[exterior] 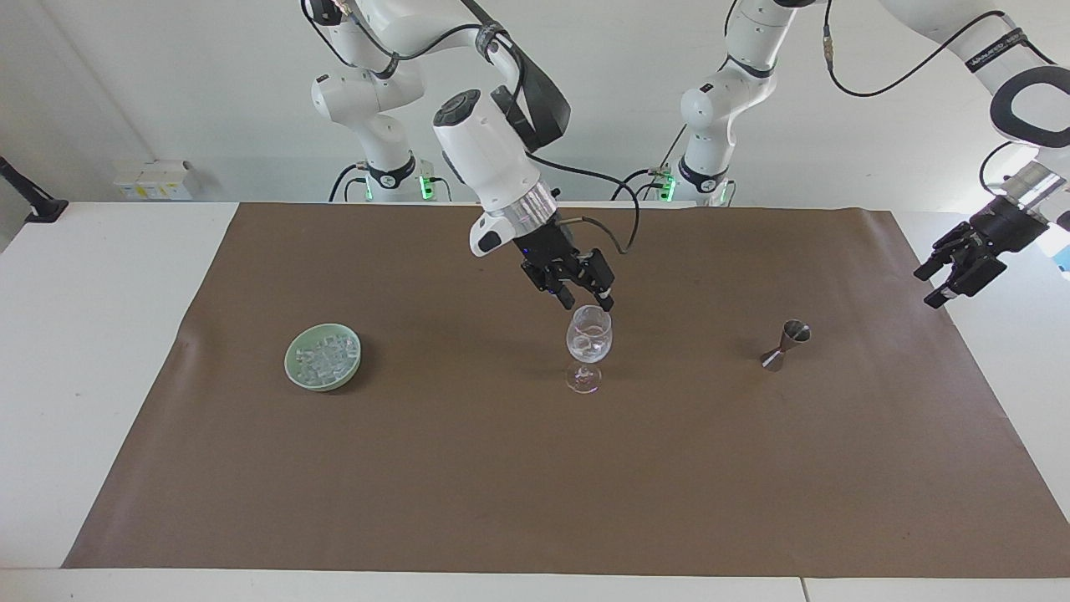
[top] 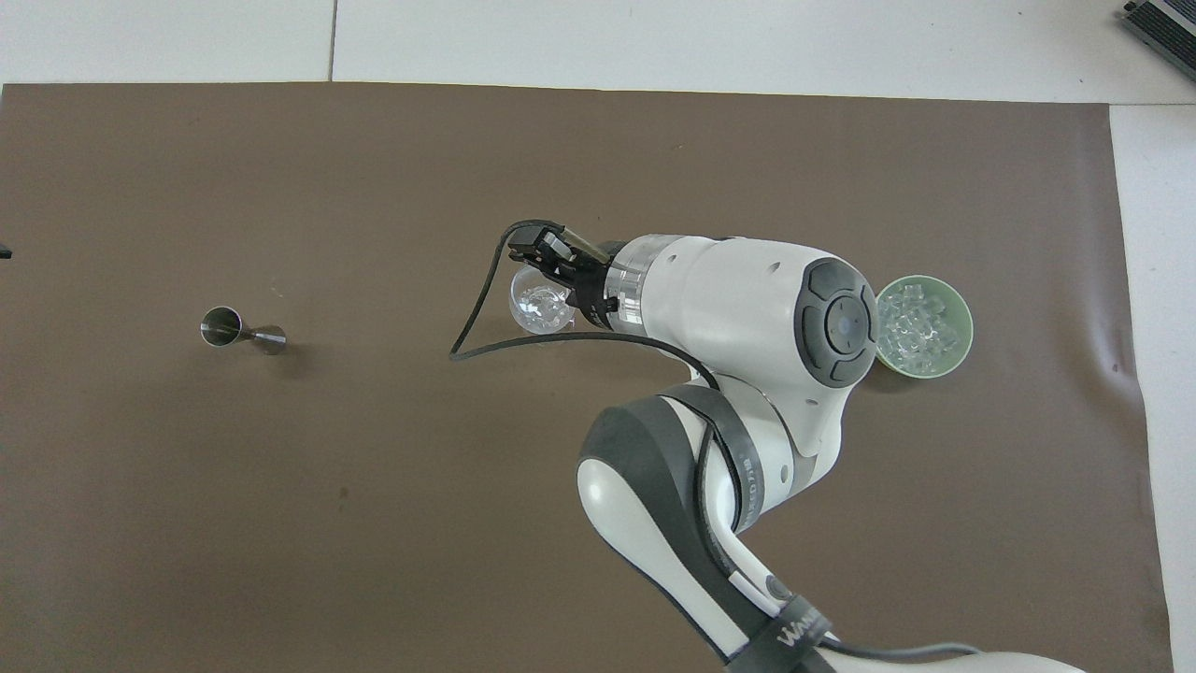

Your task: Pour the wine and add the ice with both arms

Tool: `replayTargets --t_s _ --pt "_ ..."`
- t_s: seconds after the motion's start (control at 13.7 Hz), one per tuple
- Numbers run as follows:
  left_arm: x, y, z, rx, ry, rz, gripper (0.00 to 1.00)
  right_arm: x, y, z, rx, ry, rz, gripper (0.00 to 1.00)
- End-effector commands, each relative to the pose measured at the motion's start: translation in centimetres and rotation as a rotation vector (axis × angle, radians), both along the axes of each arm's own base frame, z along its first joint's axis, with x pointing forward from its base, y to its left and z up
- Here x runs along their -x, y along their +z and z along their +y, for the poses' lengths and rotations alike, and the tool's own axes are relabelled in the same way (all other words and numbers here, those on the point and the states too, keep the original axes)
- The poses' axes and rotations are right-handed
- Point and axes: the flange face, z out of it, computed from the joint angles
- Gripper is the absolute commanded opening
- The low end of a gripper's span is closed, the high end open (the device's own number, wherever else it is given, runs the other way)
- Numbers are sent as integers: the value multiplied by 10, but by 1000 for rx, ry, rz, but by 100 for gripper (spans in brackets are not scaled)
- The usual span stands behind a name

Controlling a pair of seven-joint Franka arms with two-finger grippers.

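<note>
Ice (exterior: 323, 359) fills the green bowl (exterior: 354, 368) at centre-left of the facing frame, staged for further pickups. Right gripper (exterior: 585, 298), at frame centre, hangs just over the wine glass (exterior: 588, 339) with fingers parted and empty, evidently positioned for dropping cubes. Left gripper (exterior: 961, 267) rises open at the right edge. Jigger (exterior: 784, 345) stands right of centre.

Opposed high views, shared table (exterior: 100, 351)

1 glass (exterior: 588, 339), 1 jigger (exterior: 784, 345), 1 bowl (exterior: 323, 357) w/ ice (exterior: 323, 355), 2 arms (exterior: 489, 167).
</note>
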Motion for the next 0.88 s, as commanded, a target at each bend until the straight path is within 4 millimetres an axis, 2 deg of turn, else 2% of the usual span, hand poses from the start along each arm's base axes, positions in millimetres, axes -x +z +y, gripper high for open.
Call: replayTargets --t_s 0.0,0.15,0.29,0.51,0.66,0.8 --pt "5 19 -7 -88 -157 -50 100 -2 6 -6 -16 -17 8 89" --pt "6 22 -10 -134 -258 -75 100 -4 18 -32 3 -10 11 100" --pt "10 32 -18 -174 -312 -87 100 2 29 -66 45 15 24 100" --pt "10 46 -52 -233 -395 -76 100 14 55 -135 123 56 53 100" --pt "14 58 -69 -263 -430 -82 100 21 71 -171 258 105 54 100" --pt "15 69 -81 -305 -464 -88 100 29 95 -195 354 162 80 100"
